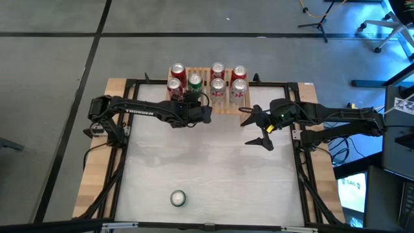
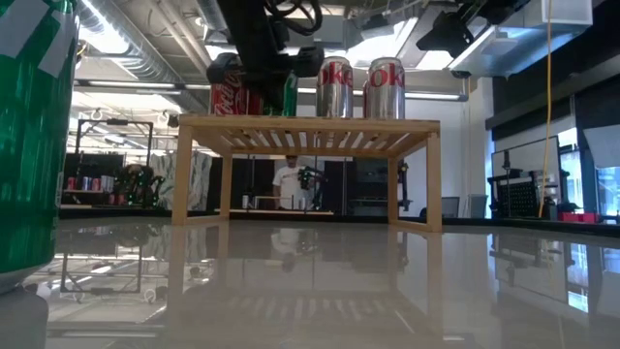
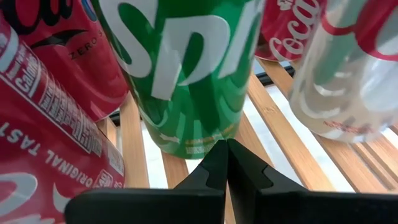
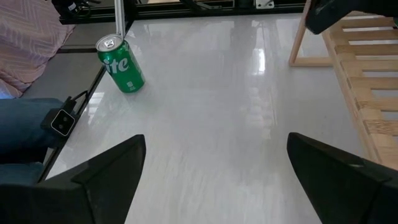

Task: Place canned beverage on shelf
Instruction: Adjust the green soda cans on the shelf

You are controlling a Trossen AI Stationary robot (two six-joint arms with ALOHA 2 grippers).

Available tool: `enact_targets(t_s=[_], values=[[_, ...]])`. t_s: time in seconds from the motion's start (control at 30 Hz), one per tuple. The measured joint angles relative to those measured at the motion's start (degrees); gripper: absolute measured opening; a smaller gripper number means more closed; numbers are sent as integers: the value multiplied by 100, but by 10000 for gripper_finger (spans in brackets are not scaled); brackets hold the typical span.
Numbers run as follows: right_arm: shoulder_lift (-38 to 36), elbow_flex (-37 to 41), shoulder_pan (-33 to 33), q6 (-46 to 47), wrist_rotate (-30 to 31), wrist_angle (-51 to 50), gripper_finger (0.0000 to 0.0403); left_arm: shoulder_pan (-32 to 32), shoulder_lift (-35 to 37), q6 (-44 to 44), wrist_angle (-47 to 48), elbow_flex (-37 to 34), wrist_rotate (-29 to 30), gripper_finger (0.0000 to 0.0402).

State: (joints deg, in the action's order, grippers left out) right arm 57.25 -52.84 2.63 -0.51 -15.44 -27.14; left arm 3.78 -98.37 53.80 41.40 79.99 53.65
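Observation:
The light-wood slatted shelf (image 1: 224,106) stands at the table's far edge and carries several cans: red ones (image 1: 177,70), silver ones (image 1: 239,87) and a green can (image 1: 194,80) standing upright on its slats (image 3: 273,118). My left gripper (image 3: 226,148) is shut over the shelf's near edge, its tips by the foot of that green can (image 3: 186,74). My right gripper (image 1: 257,129) hangs open above the table to the right of the shelf, holding nothing. A second green can (image 1: 178,197) stands upright near the table's near edge and also shows in the right wrist view (image 4: 121,65). My left gripper's shut fingertips (image 3: 217,155) point slantwise down from the table's near side at the lower wall of the green can (image 3: 193,140) on the shelf. Whether they touch it I cannot tell.
Black frame rails (image 1: 129,129) run along the table's sides. The white tabletop (image 1: 207,162) lies between the shelf and the near green can. A person's leg (image 4: 25,130) and a pink cloth (image 4: 31,37) show beside the table; a person (image 2: 291,179) stands far behind the shelf.

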Motion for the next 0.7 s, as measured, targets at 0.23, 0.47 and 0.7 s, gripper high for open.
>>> enact_targets(t_s=[0.23, 0.47, 0.7], values=[[0, 0, 0, 0, 0, 0, 386, 119, 0, 4, -15, 0, -66, 0], [0, 0, 0, 0, -1, 1, 386, 197, 0, 2, -58, 0, -72, 0], [0, 0, 1, 0, -1, 1, 386, 141, 0, 2, -60, 0, -74, 0]])
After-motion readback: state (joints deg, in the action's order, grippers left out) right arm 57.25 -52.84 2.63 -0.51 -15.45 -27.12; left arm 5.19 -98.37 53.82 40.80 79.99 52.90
